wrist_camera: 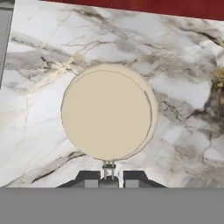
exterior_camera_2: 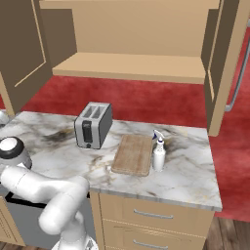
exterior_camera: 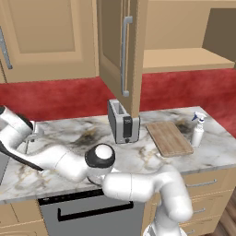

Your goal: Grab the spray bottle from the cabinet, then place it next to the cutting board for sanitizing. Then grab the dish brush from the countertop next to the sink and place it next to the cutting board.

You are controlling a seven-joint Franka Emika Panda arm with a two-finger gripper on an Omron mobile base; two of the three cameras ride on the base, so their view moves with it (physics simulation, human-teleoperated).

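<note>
In the hand view my gripper [wrist_camera: 109,175] is shut on the slim handle of the dish brush [wrist_camera: 107,113], whose round beige head faces the camera over the marble countertop [wrist_camera: 183,87]. A grey strip of the sink [wrist_camera: 4,39] runs along that view's left edge. The arm reaches far to the left across the countertop [exterior_camera: 69,138]. The spray bottle [exterior_camera: 198,131] [exterior_camera_2: 158,156] stands upright just right of the cutting board [exterior_camera: 168,138] [exterior_camera_2: 133,154]. Above them the cabinet [exterior_camera: 184,60] [exterior_camera_2: 132,66] is open, its shelf bare.
A grey toaster [exterior_camera: 123,122] [exterior_camera_2: 93,125] stands left of the cutting board. The open cabinet door [exterior_camera: 122,50] with its long bar handle hangs over the toaster. A dishwasher front [exterior_camera: 87,214] sits below the counter edge, with drawers [exterior_camera_2: 156,215] to its right.
</note>
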